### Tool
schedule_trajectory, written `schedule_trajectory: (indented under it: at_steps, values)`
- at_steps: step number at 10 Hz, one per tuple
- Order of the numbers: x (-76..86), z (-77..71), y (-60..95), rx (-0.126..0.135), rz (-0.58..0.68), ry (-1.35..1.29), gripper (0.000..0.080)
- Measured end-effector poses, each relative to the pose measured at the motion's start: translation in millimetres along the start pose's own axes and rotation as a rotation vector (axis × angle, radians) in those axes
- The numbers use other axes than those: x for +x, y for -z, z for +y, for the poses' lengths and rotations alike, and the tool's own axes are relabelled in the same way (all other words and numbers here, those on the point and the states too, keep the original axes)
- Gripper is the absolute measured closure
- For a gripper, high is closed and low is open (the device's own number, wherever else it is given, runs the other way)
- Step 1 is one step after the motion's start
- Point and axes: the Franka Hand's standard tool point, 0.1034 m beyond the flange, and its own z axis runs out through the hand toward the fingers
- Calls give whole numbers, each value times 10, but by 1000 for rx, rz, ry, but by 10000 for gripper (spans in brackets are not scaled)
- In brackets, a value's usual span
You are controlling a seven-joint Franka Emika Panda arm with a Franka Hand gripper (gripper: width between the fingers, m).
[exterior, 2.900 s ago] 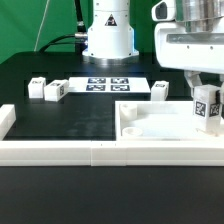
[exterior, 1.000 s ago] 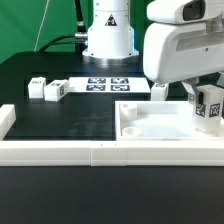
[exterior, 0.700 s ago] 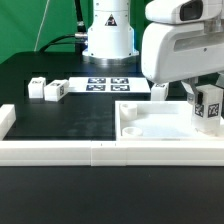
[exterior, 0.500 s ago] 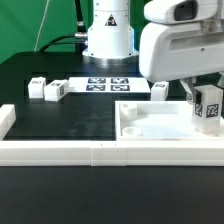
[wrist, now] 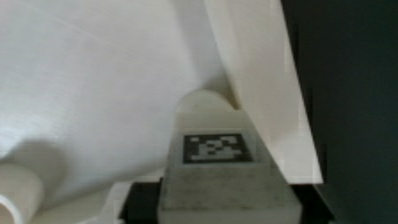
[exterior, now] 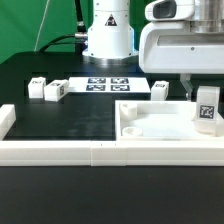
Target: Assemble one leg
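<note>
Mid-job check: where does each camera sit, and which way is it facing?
Exterior view: off the arm, opposite the robot base, facing it over the tabletop; shows base and claw gripping the leg.
Wrist view: on the wrist, looking along the claw at the tagged leg and tabletop.
Shared: claw, leg, tabletop.

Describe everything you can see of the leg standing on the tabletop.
The leg is a small white post, plastic-looking, with a black-and-white marker tag facing the camera. It stands upright at a corner of the white tabletop, at the exterior view's right, with the gripper shut on its upper part.
</note>
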Motion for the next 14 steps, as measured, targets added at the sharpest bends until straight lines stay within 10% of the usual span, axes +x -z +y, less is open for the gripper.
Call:
schedule_trajectory:
  at_steps: [9, 11, 14]
  values:
    - [-7, -17, -8, 25, -5, -741, 499]
    - [-5, -16, -13, 26, -3, -672, 190]
    - [-6, -18, -11, 24, 1, -365, 152]
